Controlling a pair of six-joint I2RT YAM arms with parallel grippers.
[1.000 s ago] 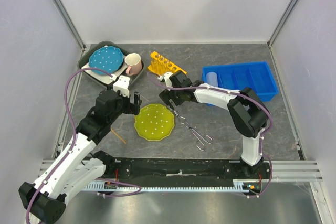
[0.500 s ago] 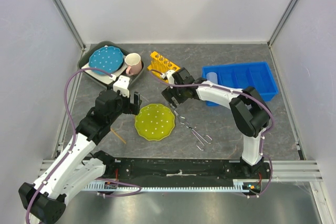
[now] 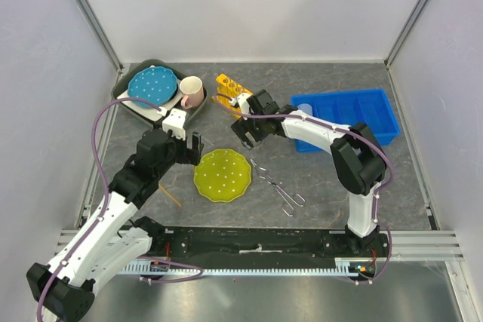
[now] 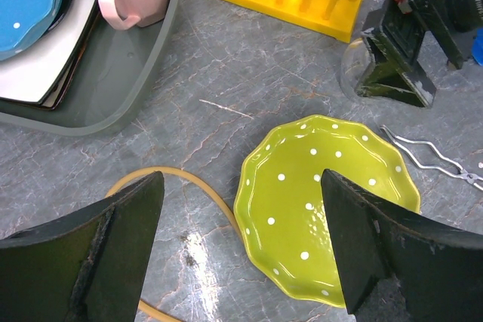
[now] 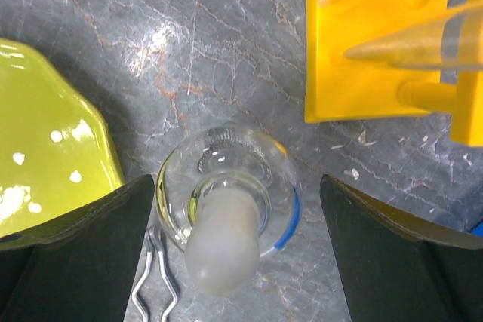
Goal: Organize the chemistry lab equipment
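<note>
hovering straight over the small clear flask [image 5: 226, 220], the right gripper [image 5: 234, 262] has its two fingers spread wide, one on each side of the glass. neither pad seems to touch it in the wrist view. the flask stands upright on the grey table [image 3: 317, 179], its white cap pointing up at the wrist camera. it sits just beside the near corner of the yellow test-tube rack [image 5: 370, 43], where thin clear tubes [image 5: 423, 39] stand in the holes. on its other side lies the yellow-green dotted plate [image 5: 45, 156], near but apart from it. the metal tongs [image 3: 275, 185] lie flat on the table just beside the flask, toward the arm bases.

the left gripper [image 4: 241, 254] hangs above the table at the left side of that plate, fingers apart and holding nothing. further out, a blue compartment bin [image 3: 343, 94] rests to the right of the rack, and a grey tray [image 3: 119, 90] on the left carries a blue dotted plate [image 3: 151, 82] and a pink mug [image 3: 191, 90].

the step in hand looks like the pick of the flask, with the approach lined up and the grasp not yet made. the next move probably calls for a short descent and a gentle squeeze on the neck or cap. round glass may slip or tip, and the fingers need to stay clear of the rack corner and the tongs. the bin seems a likely place for it.
</note>
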